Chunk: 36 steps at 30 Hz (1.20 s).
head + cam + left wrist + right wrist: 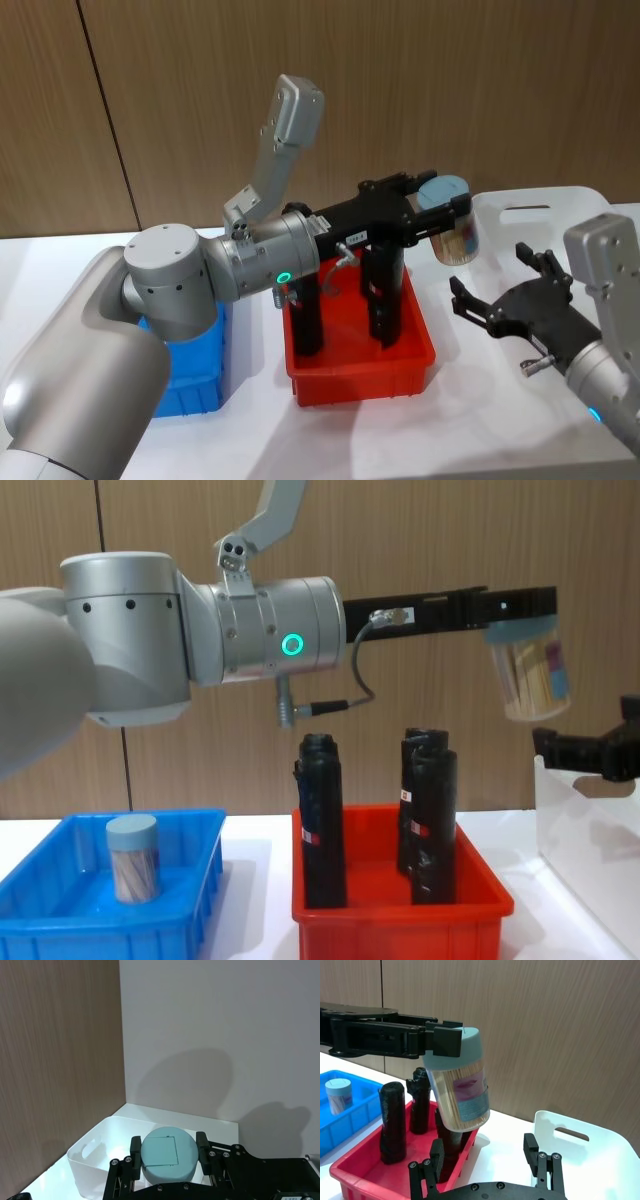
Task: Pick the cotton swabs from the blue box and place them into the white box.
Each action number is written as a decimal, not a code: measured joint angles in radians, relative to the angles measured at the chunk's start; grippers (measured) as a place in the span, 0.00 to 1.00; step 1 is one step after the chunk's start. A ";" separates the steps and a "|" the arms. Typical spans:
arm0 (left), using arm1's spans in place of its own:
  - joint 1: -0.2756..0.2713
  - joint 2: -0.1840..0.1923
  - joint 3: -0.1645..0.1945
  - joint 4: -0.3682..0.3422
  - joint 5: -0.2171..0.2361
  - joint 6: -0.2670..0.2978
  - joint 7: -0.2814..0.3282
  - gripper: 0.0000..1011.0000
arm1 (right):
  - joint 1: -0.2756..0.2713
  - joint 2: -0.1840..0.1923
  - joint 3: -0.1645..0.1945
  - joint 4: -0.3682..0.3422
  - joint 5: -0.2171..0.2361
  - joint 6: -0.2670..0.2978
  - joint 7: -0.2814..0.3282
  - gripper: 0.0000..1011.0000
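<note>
Left gripper (443,198), reaching across from my left, clamps the pale blue lid (167,1160) of a tilted jar of cotton swabs (457,238). It holds the jar in the air above the gap between the red bin (360,380) of upright black rolls (385,300) and the white box (575,200). Right gripper (492,280) hovers near the white box's front, fingers spread wide. I see a second jar (132,858) standing in the blue box (100,925).
</note>
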 joint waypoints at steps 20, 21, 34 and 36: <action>-0.002 -0.001 0.000 0.002 0.000 0.000 -0.001 0.65 | 0.053 -0.014 0.010 0.015 0.010 0.042 0.062 0.99; -0.002 -0.001 0.000 0.002 0.000 0.000 -0.001 0.65 | 0.057 -0.016 0.011 0.015 0.012 0.045 0.069 0.99; -0.002 -0.001 0.000 0.002 0.000 0.000 -0.001 0.65 | 0.087 -0.030 0.007 0.023 0.017 0.059 0.105 0.99; -0.002 -0.001 0.000 0.002 0.000 0.000 -0.001 0.65 | 0.090 -0.032 0.006 0.025 0.016 0.060 0.107 0.99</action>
